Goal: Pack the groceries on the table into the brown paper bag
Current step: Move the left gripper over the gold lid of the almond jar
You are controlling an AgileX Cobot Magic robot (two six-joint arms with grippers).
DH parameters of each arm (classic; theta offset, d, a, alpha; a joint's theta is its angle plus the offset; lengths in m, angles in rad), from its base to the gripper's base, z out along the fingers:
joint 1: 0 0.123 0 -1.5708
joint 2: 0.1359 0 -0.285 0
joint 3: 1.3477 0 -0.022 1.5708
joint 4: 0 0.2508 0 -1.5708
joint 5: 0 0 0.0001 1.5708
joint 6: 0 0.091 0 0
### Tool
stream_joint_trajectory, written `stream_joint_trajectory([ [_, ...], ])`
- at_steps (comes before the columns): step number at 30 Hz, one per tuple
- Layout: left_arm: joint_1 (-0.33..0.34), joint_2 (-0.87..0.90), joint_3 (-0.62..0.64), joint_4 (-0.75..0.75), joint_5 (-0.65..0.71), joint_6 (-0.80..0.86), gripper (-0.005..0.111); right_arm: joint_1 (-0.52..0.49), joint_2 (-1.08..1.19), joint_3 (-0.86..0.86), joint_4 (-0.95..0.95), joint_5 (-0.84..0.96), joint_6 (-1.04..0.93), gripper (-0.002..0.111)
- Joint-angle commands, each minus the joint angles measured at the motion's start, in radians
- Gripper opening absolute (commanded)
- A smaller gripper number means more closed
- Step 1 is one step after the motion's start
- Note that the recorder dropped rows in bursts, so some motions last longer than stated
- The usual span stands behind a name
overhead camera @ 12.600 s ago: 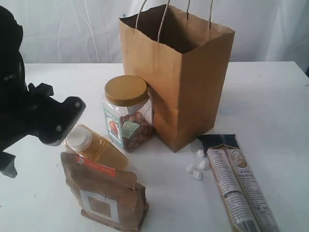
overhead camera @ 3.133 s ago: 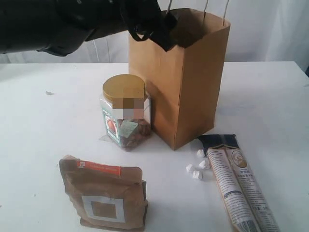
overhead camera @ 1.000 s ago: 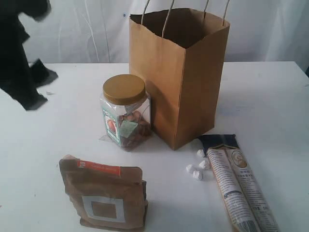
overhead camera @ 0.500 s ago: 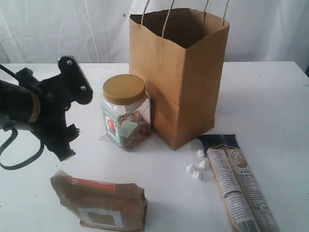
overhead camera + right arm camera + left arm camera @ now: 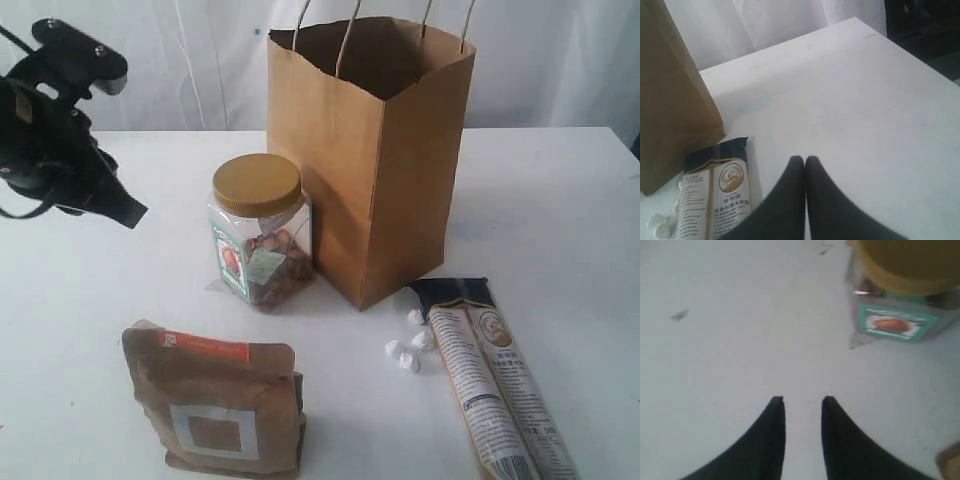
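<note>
1. my left gripper point(image 5: 802, 400) hangs above the table point(image 5: 560, 220). its two dark fingers stand a little apart with only bare white surface showing between them, so it is open and carries nothing.
2. in the exterior view the left arm point(image 5: 45, 140) sits at the far left, raised off the table and well apart from the pouch.
3. my right gripper point(image 5: 805, 159) has its fingers pressed together, closed on nothing, over the table beside the packet's dark end.
4. the brown paper bag point(image 5: 370, 170) stands upright near the middle back of the table, mouth open, string handles up.
5. the gold-lidded clear jar point(image 5: 260, 235) stands upright just beside the bag's left face. i cannot tell whether they touch.
6. the brown pouch with orange strip point(image 5: 215, 410) stands upright at the front, apart from the jar.
7. the long beige printed packet point(image 5: 495, 385) lies flat at the front right, its dark end near the bag's base.
8. a few small white lumps point(image 5: 408, 350) lie on the table just beside that dark end.
</note>
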Motion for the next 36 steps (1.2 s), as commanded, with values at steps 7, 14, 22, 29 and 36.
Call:
stream_joint_trajectory([
  [7, 0.000, 0.035, -0.091, -0.205, -0.050, 0.429, 0.000, -0.006, -0.004, 0.002, -0.002, -0.004, 0.003, 0.000],
  [14, -0.004, 0.037, -0.091, -0.207, -0.016, 0.496, 0.010, -0.006, -0.004, 0.002, -0.002, -0.004, 0.003, 0.000],
  [22, -0.004, 0.053, -0.054, -0.308, -0.118, 0.365, 0.105, -0.006, -0.004, 0.002, -0.002, -0.004, 0.003, 0.000],
  [29, -0.004, 0.085, -0.052, -0.640, -0.227, 0.373, 0.105, -0.006, -0.004, 0.002, -0.002, -0.004, 0.003, 0.000],
  [36, -0.004, 0.161, -0.103, -0.678, -0.211, 0.464, 0.105, -0.006, -0.004, 0.002, -0.002, -0.004, 0.003, 0.000],
])
